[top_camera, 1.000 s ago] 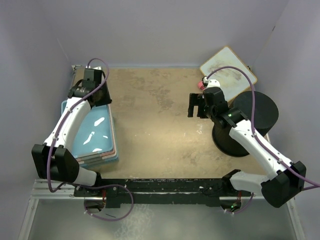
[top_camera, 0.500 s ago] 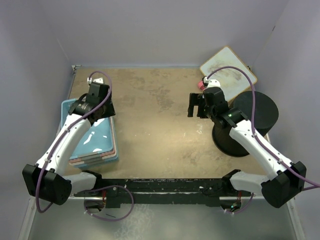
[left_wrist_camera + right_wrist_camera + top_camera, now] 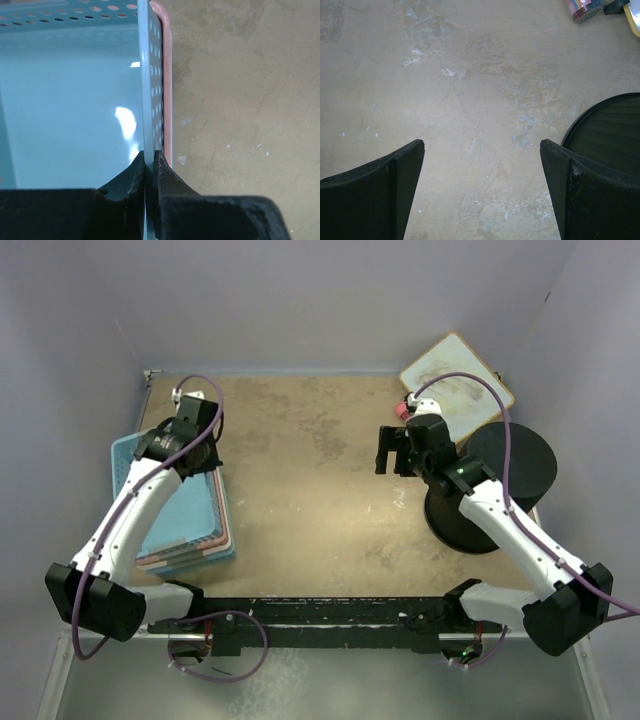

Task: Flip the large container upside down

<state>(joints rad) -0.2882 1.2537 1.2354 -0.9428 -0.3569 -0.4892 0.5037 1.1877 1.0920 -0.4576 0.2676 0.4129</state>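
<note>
Your left arm (image 3: 135, 510): elbow at lower left of the top view, white link running up and right, wrist bent over at upper left. Your left gripper (image 3: 149, 156): fingers pinched almost together, with the thin wall of the blue basket (image 3: 156, 90) clamped between the tips. Your right arm (image 3: 515, 530): elbow at lower right, link reaching up and left toward centre frame. Your right gripper (image 3: 392, 460): pointing down, fingers spread wide apart, the tips at the lower corners of the wrist view.

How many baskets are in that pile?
3 show, stacked on the left: a light blue basket on top, its wall pinched by the left gripper, a pink basket under it, and a blue basket at the bottom. More may be hidden.
</note>
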